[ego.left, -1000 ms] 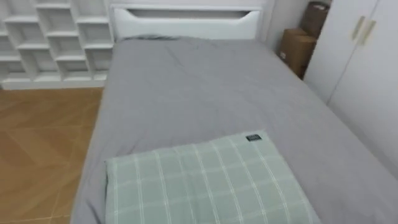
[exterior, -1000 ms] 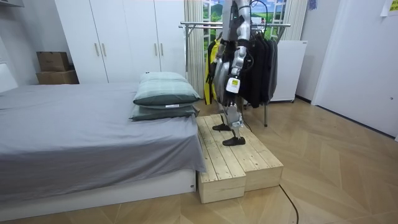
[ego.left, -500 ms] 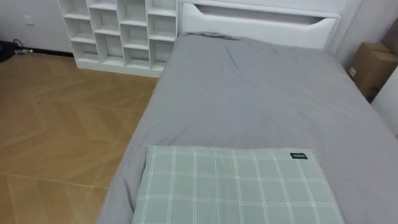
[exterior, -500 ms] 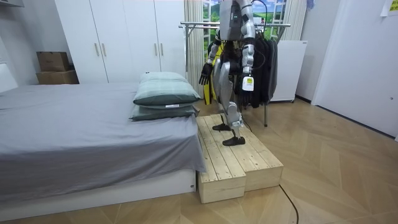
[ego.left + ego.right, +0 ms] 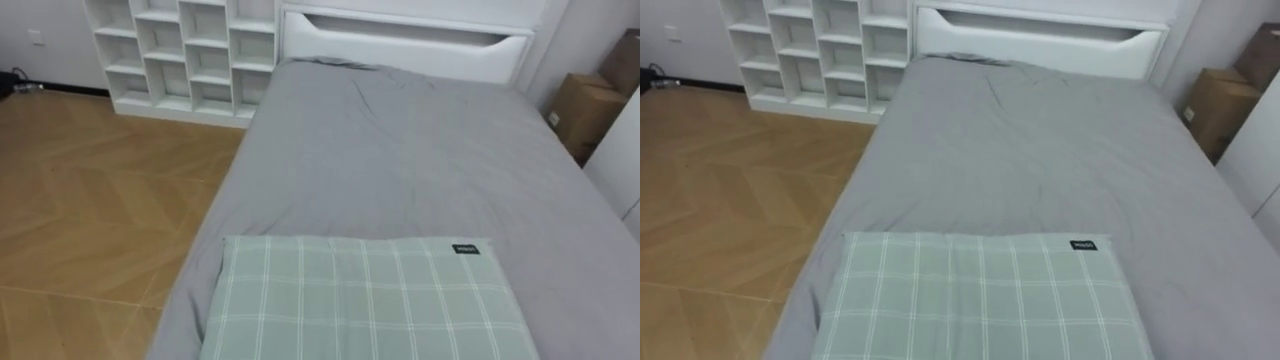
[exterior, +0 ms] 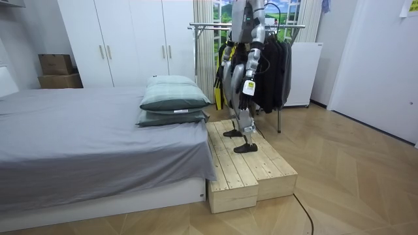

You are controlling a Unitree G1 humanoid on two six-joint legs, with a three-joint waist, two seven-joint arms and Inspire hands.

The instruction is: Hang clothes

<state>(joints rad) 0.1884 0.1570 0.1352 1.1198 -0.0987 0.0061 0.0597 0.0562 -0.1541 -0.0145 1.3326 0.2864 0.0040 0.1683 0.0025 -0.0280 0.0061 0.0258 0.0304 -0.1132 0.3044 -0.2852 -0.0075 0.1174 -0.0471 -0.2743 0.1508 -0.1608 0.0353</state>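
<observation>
Ahead, the eye views show a pale green checked pillow [image 5: 365, 300] at the near end of the grey-sheeted bed [image 5: 400, 160], with open wooden floor [image 5: 90, 220] along the bed's left edge. In the room view the robot stands on a pale plank platform [image 6: 251, 173] butted against the bed's pillow end, with dark clothes [image 6: 277, 65] hanging on the metal rail [image 6: 209, 27] just behind. Its left hand [image 6: 246, 93] and right hand [image 6: 221, 83] hang low; the right is open, but I cannot tell how the left hand's fingers are set.

green checked pillow [image 5: 360, 300] lying at the near end of a grey bed [image 5: 400, 150], white headboard [image 5: 400, 40] at the far end, white cubby shelves [image 5: 180, 55] left of it, cardboard box [image 5: 585, 105] on the right.
</observation>
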